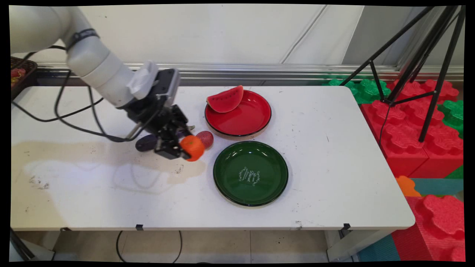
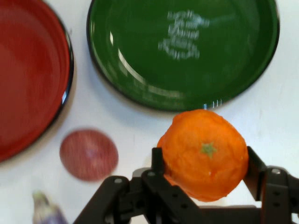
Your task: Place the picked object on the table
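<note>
We see the gripper (image 1: pixel 185 148) left of centre, clamped on an orange (image 2: pixel 204 154), just left of the green plate (image 1: pixel 251 172); a red fruit (image 1: pixel 205 138) and eggplant (image 1: pixel 145 142) lie nearby.

Watermelon slice (image 1: pixel 225 100) (on red plate (image 1: pixel 246 120)), foam blocks (image 1: pixel 404 126)

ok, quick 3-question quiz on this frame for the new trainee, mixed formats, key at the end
1. True or false: the gripper is shut on the orange.
2. Which plate holds the watermelon slice? A) green plate B) red plate C) neither
3. Name the two items on the table close to the gripper.

Key:
1. True.
2. B.
3. The reddish round fruit and the eggplant.
</note>
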`<state>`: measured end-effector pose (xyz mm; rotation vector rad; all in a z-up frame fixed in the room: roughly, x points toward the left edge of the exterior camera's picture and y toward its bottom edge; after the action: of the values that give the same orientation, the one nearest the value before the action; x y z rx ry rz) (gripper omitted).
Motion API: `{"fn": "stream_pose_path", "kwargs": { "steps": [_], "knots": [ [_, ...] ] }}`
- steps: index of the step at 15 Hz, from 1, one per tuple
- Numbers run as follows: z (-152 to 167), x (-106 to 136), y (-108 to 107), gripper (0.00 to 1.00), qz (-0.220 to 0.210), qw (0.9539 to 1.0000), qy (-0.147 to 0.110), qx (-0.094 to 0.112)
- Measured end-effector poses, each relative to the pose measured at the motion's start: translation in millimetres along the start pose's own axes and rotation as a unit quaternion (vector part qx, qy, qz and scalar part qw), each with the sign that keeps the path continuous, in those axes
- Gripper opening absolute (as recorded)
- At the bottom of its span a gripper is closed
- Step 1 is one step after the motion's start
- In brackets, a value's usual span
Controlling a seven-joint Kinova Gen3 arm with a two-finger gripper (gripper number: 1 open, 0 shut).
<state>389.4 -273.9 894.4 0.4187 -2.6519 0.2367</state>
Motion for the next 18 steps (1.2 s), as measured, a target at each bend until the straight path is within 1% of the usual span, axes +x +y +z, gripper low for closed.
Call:
{"fn": "stream_pose_path", "kwargs": {
  "steps": [3, 5, 8, 13, 16, 17, 18],
  "knots": [
    [-2, -24, 0, 0.0, -0.007, 0.9997, -0.024, 0.002],
    [2, -35, -1, 0.0, -0.012, 0.9993, -0.035, 0.002],
    [15, -51, -6, 0.0, -0.022, 0.9985, -0.051, -0.002],
    [42, -70, -11, 0.0, -0.044, 0.9966, -0.069, -0.013],
    [52, -77, -12, 0.0, -0.054, 0.9959, -0.07, -0.017],
    [55, -79, -12, 1.0, -0.057, 0.9958, -0.07, -0.019],
    [57, -81, -13, 1.0, -0.06, 0.9956, -0.069, -0.02]
  ]
}}
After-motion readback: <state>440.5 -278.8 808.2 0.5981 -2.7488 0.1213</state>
